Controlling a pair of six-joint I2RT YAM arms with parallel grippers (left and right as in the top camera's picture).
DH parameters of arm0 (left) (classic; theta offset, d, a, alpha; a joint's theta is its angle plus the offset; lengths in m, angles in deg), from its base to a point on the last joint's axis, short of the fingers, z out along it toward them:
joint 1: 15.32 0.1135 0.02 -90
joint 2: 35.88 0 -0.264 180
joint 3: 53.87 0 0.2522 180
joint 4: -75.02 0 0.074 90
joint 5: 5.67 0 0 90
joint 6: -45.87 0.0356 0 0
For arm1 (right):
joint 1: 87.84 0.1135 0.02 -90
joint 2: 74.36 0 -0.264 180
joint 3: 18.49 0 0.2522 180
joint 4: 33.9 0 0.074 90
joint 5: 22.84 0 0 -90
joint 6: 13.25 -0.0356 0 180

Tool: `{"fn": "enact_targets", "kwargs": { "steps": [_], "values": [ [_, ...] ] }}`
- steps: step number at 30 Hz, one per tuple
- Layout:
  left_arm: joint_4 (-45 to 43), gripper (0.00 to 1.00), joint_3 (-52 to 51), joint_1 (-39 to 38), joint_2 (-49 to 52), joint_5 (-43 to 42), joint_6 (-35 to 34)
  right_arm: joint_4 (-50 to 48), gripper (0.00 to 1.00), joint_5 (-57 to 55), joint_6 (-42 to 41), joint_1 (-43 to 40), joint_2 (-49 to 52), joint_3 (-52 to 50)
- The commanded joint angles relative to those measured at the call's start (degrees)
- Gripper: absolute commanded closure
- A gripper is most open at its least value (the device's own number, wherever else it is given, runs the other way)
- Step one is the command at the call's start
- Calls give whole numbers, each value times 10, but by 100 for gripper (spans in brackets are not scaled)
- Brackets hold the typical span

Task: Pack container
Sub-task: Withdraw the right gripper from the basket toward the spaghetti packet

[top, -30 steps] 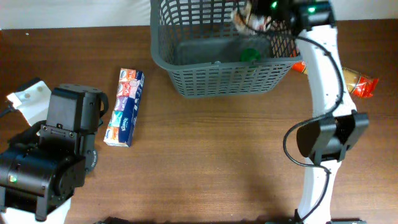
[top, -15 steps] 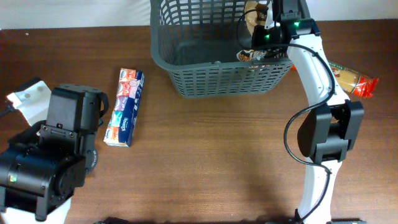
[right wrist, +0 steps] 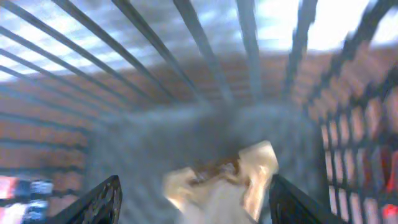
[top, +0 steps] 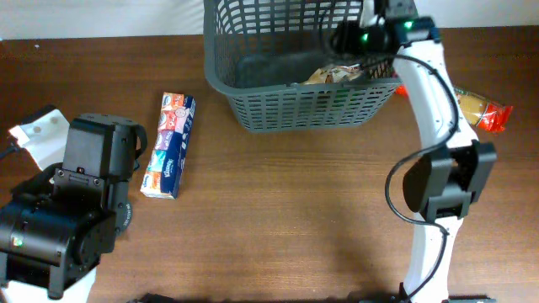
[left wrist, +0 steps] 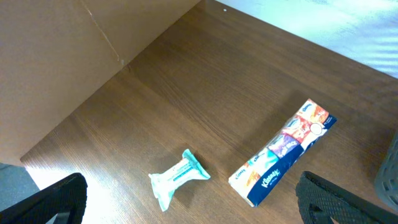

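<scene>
The container (top: pixel 253 109) is a big dark grey slotted basket at the table's far edge. My right gripper (top: pixel 375 21) hovers over its right end. In the right wrist view its jaws (right wrist: pixel 194 193) stand open and apart. Below them a crumpled tan snack bag (right wrist: pixel 217 180) lies loose on the container floor (right wrist: pixel 137 149); the picture is blurred. From overhead the bag (top: pixel 333 76) rests against the container's near wall. My left gripper (left wrist: pixel 193 199) is open above the table at the left, holding nothing.
A Kleenex tissue pack (top: pixel 169 145) lies left of the container, also in the left wrist view (left wrist: pixel 283 152). A teal wipes packet (left wrist: pixel 179 177) lies near it. An orange snack packet (top: pixel 480 109) sits right of the container, beyond the right arm.
My right gripper has gone from shut to open over the container. The snack bag has dropped from it onto the container floor. The left arm is still.
</scene>
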Motion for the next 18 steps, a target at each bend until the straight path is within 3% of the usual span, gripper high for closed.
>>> {"fn": "enact_targets", "kwargs": {
  "steps": [1, 4, 6, 7, 11, 18],
  "values": [
    [1, 1, 5, 2, 0, 2, -8, 37, 32, 31, 3, -14, -19, 166],
    [1, 1, 5, 2, 0, 2, -8, 104, 24, 32, 20, -28, -19, 301],
    [1, 0, 5, 2, 0, 2, -8, 176, 1, 32, 45, -41, -19, 419],
    [1, 1, 5, 2, 0, 2, -8, 206, 1, 32, 58, -45, -19, 460],
    [1, 1, 5, 2, 0, 2, -8, 296, 1, 24, 134, -66, -77, 460],
    [1, 0, 5, 2, 0, 2, -8, 411, 1, 16, 142, -93, -107, 460]
  ]
}}
